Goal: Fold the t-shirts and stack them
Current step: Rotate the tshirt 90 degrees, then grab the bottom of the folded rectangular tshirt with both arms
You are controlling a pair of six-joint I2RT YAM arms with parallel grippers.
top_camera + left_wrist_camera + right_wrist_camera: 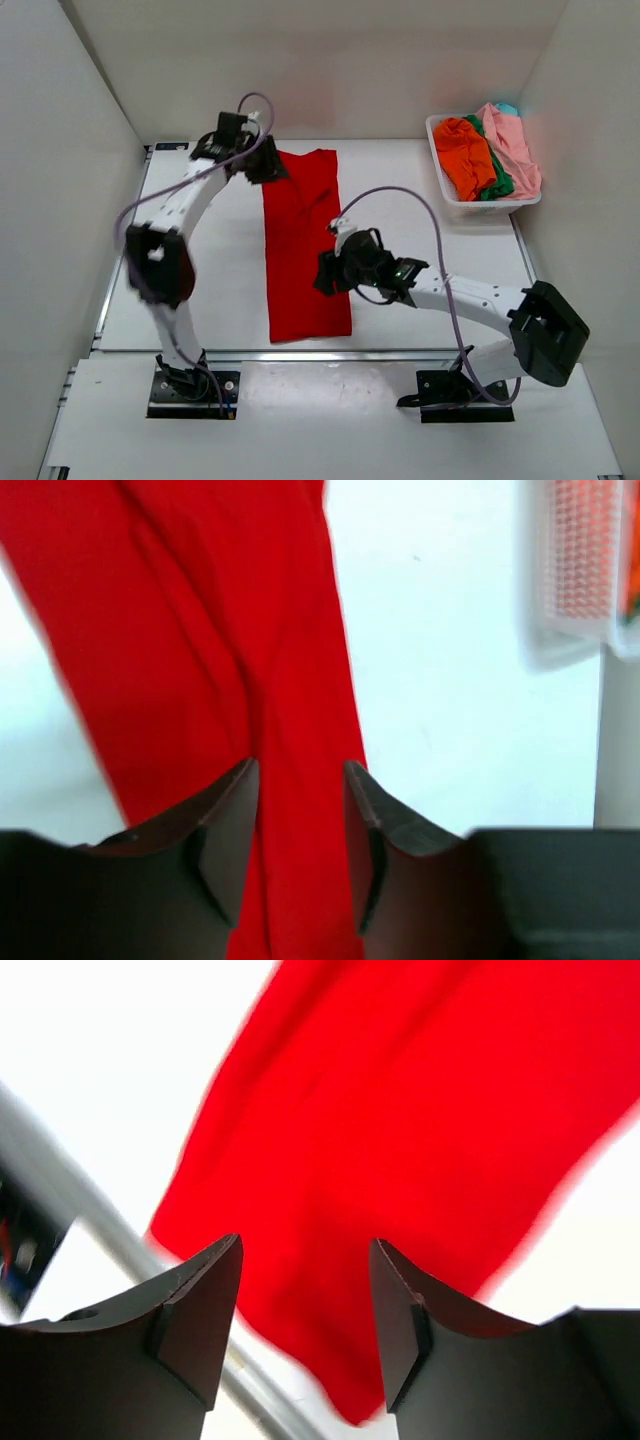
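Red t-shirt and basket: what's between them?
Top view: bare table between red t-shirt and basket, crossed only by the right arm's purple cable.

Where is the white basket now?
In the top view, the basket sits at the far right corner of the table, right of the red shirt, with other shirts inside.

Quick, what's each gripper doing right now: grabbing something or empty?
Left gripper: closed on a bunch of the red t-shirt, it seems.
Right gripper: open, holding nothing, above the same shirt.
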